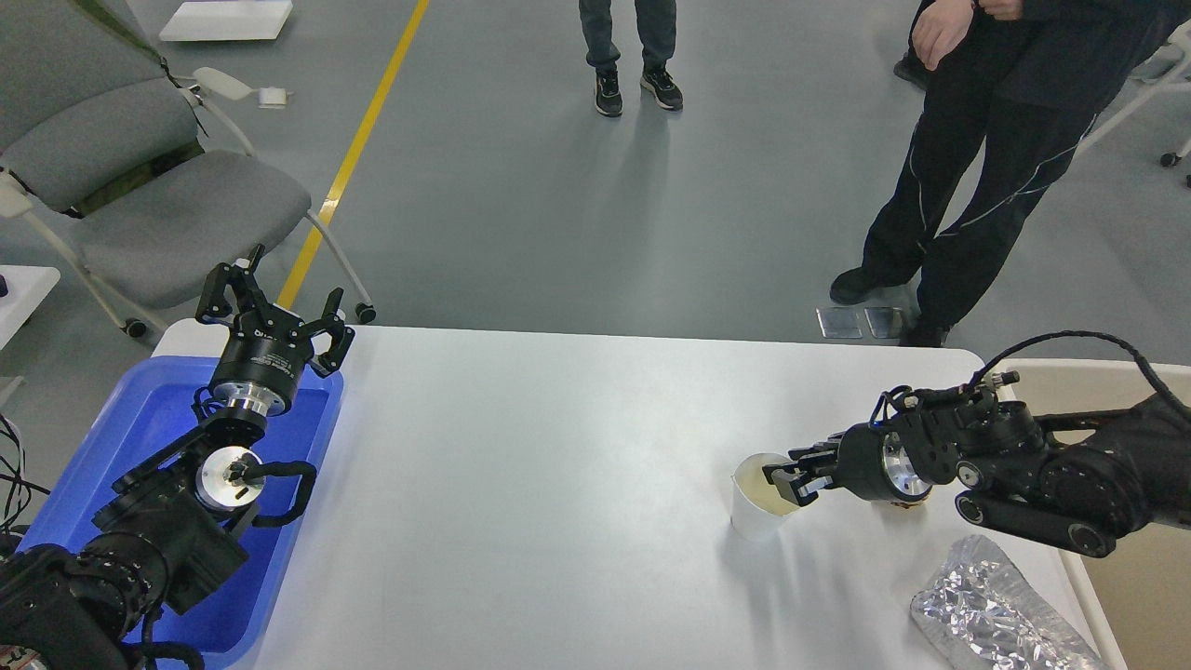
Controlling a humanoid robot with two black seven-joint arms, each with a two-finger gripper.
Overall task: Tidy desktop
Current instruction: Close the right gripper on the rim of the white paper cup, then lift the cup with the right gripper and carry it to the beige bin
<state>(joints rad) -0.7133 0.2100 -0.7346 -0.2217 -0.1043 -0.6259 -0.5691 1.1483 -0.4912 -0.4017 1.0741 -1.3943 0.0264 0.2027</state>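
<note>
R gripper [789,480] gripped rim of white cup [758,512] on desktop [558,484]; L gripper [274,307] hung wide open over blue tray [140,419].

White desktop [558,484], smooth matte top, rounded far corners, lying flat, near edge apparently out of view

Right gripper [789,479] fingertips dipped over rim of white cup [763,507], tips masked against cup's inside; contact with wall impossible to judge. Small brownish object [901,503] just behind that gripper's wrist mostly hidden, identity unclear. Crumpled foil bag [996,614] below and behind right gripper cut off by bottom edge. Beige bin [1079,391] behind right arm largely covered. Blue tray [140,409] beneath left gripper [272,302] partly hidden by arm.
</note>
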